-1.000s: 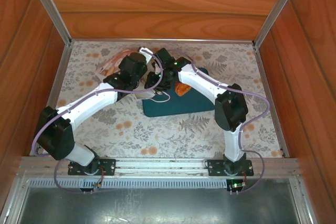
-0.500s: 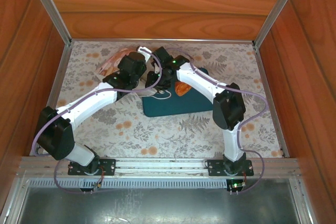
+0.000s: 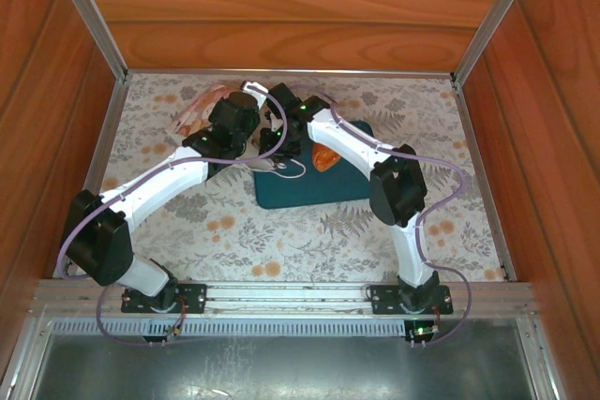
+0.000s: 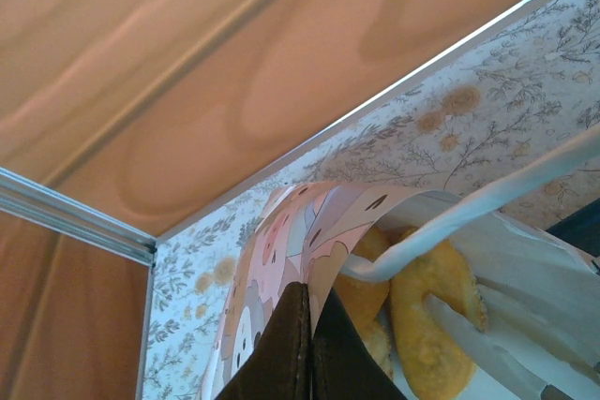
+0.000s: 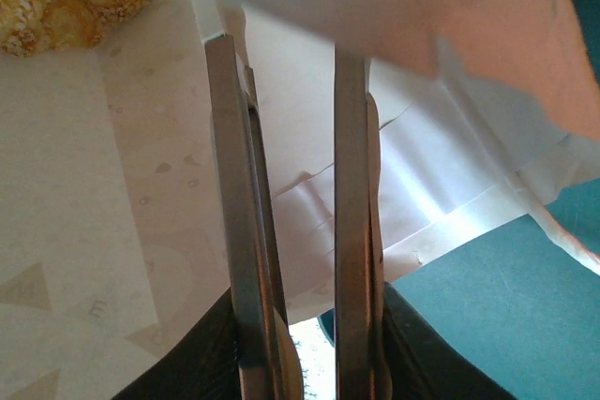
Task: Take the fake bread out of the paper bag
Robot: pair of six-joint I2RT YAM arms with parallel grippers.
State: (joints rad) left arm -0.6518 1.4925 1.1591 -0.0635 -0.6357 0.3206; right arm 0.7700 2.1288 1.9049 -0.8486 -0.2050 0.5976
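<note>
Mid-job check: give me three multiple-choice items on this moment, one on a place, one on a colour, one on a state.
1. Where does the fake bread seen from above lie? A on the teal tray; B held in mid-air; C on top of the bag.
2. What colour is the handle of the paper bag? A red; B white; C black.
3. How is the left tool? A wide open; B shut on bread; C shut on the bag's rim.
Answers: 1 A, the top view shows it resting on the tray. 2 B, the loop is plain white. 3 C, its fingers pinch the paper edge.
</note>
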